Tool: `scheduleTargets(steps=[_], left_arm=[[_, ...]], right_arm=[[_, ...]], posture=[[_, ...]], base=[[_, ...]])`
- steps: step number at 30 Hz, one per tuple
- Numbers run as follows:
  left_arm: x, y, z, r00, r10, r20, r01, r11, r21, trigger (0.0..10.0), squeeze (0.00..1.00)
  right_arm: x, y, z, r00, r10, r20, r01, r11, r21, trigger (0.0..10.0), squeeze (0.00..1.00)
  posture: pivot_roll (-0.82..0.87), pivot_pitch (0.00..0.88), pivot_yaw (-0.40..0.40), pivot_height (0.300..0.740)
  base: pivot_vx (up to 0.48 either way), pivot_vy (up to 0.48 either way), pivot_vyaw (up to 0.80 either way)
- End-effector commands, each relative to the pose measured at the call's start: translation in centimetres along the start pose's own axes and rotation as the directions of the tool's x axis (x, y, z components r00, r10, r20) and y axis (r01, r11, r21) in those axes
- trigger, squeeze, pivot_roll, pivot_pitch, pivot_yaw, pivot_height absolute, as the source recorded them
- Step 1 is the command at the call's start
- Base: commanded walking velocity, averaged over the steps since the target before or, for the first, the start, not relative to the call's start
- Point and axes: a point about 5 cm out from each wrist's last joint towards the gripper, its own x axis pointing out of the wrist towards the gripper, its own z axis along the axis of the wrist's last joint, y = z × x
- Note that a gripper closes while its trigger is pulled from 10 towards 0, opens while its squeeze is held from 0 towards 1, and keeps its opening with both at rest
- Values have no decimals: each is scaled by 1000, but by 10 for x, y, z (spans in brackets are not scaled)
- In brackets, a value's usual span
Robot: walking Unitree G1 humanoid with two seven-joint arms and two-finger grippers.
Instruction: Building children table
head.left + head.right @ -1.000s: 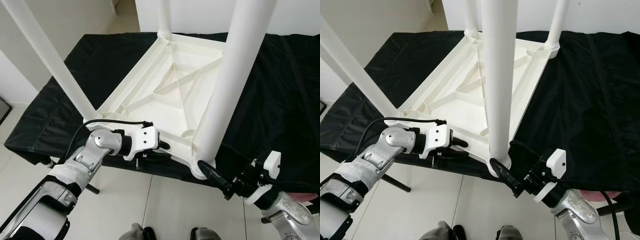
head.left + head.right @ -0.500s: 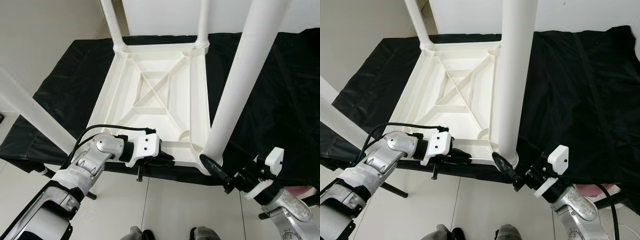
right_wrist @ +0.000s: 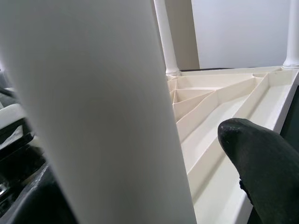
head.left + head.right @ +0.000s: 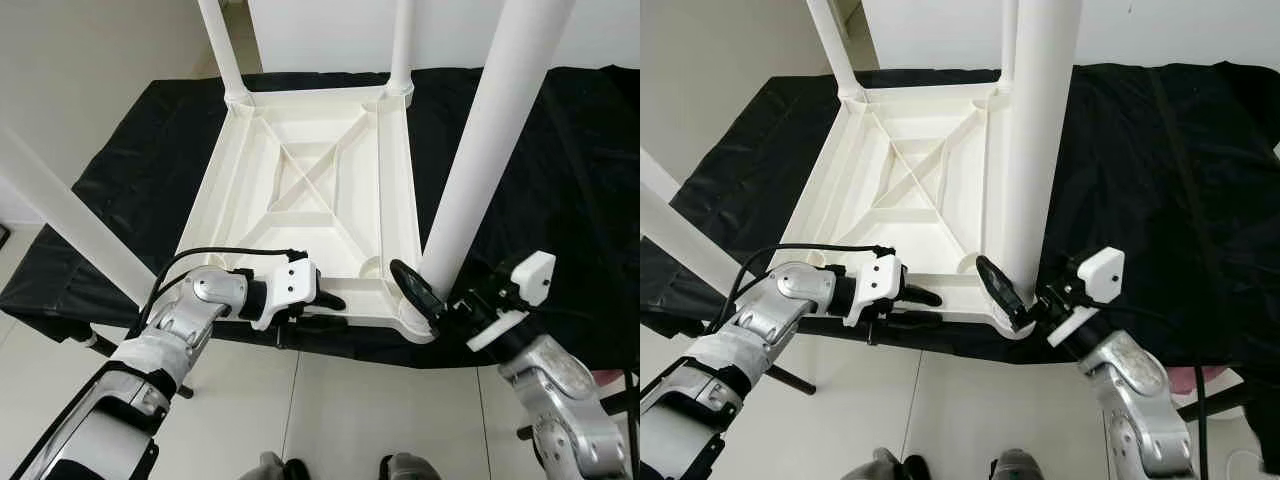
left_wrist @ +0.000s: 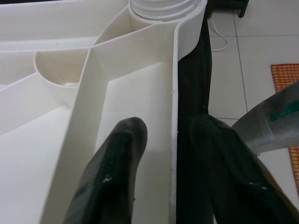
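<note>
Left gripper (image 4: 325, 312) open astride near rim of upturned white table top (image 4: 300, 190); right gripper (image 4: 1002, 297) spread around near table leg (image 4: 485, 150). 4 legs upright over black cloth (image 4: 560, 160).

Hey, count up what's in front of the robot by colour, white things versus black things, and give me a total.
White: 5 (tabletop, upside down, and 4 legs: near right, near left, far left, far right)
Black: 1 (cloth under the tabletop)
Total: 6
</note>
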Motion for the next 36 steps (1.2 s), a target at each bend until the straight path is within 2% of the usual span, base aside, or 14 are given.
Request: scheduleTargets(steps=[1, 2, 3, 5, 6, 15, 20, 23, 24, 26, 28, 30, 33, 36], left_arm=[[-13, 9, -21, 956, 272, -108, -276, 961, -23, 10000, 1000], [-13, 9, -21, 956, 272, -108, -276, 961, -23, 10000, 1000], [-15, 12, -22, 946, 303, -113, -306, 952, -7, 10000, 451], [-16, 14, -21, 942, 315, -115, -317, 948, -1, 10000, 451], [-19, 20, -20, 923, 366, -117, -368, 930, 13, 10000, 0], [-26, 28, -18, 898, 423, -124, -423, 906, 29, 10000, 0], [-30, 31, -13, 889, 448, -93, -448, 894, 22, 10000, 0], [-28, 23, -2, 904, 427, -19, -427, 903, -42, 10000, 0], [-28, 23, -2, 904, 427, -19, -427, 903, -42, 10000, 0], [-24, 12, 16, 907, 408, 102, -395, 910, -124, 10000, 0], [-24, 12, 16, 907, 408, 102, -395, 910, -124, 10000, 0], [-22, 6, 30, 895, 418, 157, -394, 905, -164, 10000, 0], [-21, 3, 39, 888, 425, 177, -395, 901, -179, 10000, 0], [-22, -1, 50, 881, 432, 195, -391, 895, -216, 10000, 0]], right_arm=[[6, 5, -4, 1000, 23, -17, -23, 1000, 4, 10000, 0], [6, 5, -4, 1000, 23, -17, -23, 1000, 4, 10000, 0], [15, 6, -3, 999, 32, -15, -32, 999, -8, 10000, 0], [18, 5, -3, 999, 34, -16, -34, 999, -14, 10000, 0], [26, 3, -4, 1000, 22, -17, -22, 999, -24, 10000, 0], [40, 4, -2, 999, 33, 1, -33, 999, -26, 10000, 0], [54, 4, -4, 999, 50, -3, -50, 998, -33, 10000, 0], [55, -1, -4, 999, 30, -12, -31, 998, -53, 10000, 0], [55, -1, -4, 999, 30, -12, -31, 998, -53, 10000, 0], [49, -11, -4, 999, -10, -45, 7, 997, -70, 10000, 0], [49, -11, -4, 999, -10, -45, 7, 997, -70, 10000, 0], [46, -20, -4, 997, -34, -73, 28, 996, -83, 10000, 0], [46, -25, -4, 996, -36, -86, 28, 995, -93, 10000, 0], [47, -33, -1, 994, 6, -106, -18, 994, -111, 10000, 0]], posture=[[-207, 96, 131, 740], [-207, 96, 131, 740], [-198, 93, 122, 740], [-198, 93, 122, 740], [-190, 86, 115, 740], [-184, 78, 111, 740], [-179, 76, 108, 740], [-173, 84, 97, 740], [-173, 84, 97, 740], [-170, 87, 92, 740], [-170, 87, 92, 740], [-169, 88, 86, 740], [-168, 87, 83, 740], [-157, 90, 74, 740]], base=[[0, 0, 0], [0, 0, 0], [0, 0, 0], [0, 0, 0], [0, 0, 0], [0, 0, 0], [0, 0, 0], [0, 0, 0], [0, 0, 0], [0, 0, 0], [0, 0, 0], [0, 0, 0], [0, 0, 0], [0, 0, 0]])
